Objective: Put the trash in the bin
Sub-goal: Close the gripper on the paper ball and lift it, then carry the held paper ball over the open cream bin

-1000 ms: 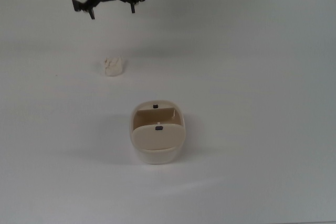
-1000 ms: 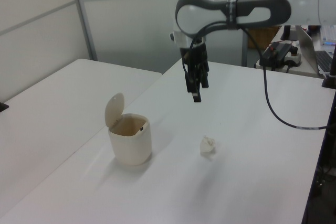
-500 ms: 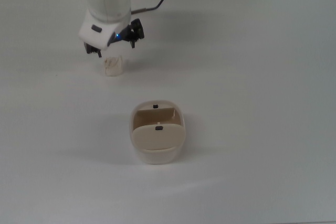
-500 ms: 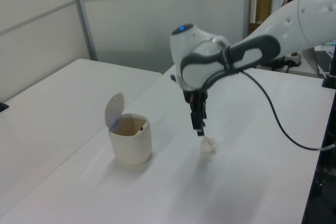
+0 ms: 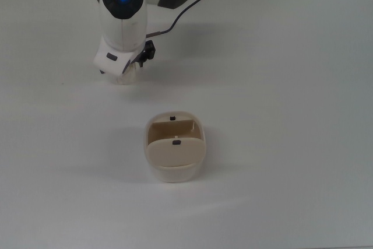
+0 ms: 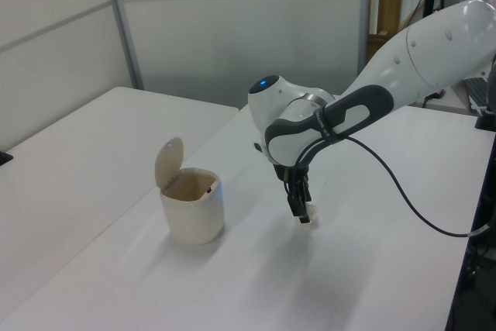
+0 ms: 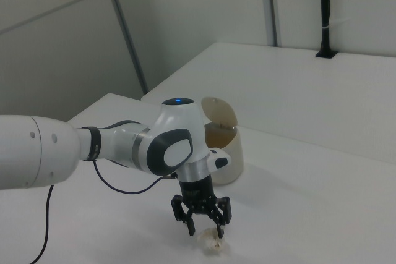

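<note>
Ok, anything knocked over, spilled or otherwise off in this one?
Nothing stands out. The bin stands upright with its flap lid tipped open, and the trash lies on the table under the open gripper, apart from the bin.

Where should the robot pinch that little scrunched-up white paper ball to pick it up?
Probably across its lumpy middle, coming straight down from above. The small crumpled white paper wad lies low and loose on the white table, with no handle or edge to catch. The open black two-finger gripper already hangs right over it in the right view, one finger on each side, so closing there should squeeze it snugly.
</note>
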### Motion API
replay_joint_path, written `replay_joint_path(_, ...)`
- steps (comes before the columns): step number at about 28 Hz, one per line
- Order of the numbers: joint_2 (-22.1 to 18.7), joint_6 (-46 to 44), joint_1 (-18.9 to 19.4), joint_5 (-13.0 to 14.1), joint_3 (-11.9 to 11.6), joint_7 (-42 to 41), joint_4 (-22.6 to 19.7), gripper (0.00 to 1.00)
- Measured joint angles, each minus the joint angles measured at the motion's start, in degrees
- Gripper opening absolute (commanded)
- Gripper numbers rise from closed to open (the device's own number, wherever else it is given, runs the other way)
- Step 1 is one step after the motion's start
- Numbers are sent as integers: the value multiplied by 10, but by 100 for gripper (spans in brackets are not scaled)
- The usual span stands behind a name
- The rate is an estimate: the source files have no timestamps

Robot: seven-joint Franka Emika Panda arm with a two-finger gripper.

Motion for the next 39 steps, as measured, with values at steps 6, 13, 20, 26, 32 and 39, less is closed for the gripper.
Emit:
replay_joint_path(6,11,19,-3,0,0,0,0,48)
replay_joint_path(13,13,26,-3,0,0,0,9,33)
replay_joint_path(20,-1,31,-3,1,-2,0,38,33)
replay_joint_path(26,-28,45,-2,58,0,0,81,33)
replay_joint_path(32,-37,117,6,108,4,0,97,33)
replay_joint_path(39,-25,229,10,142,30,0,95,37)
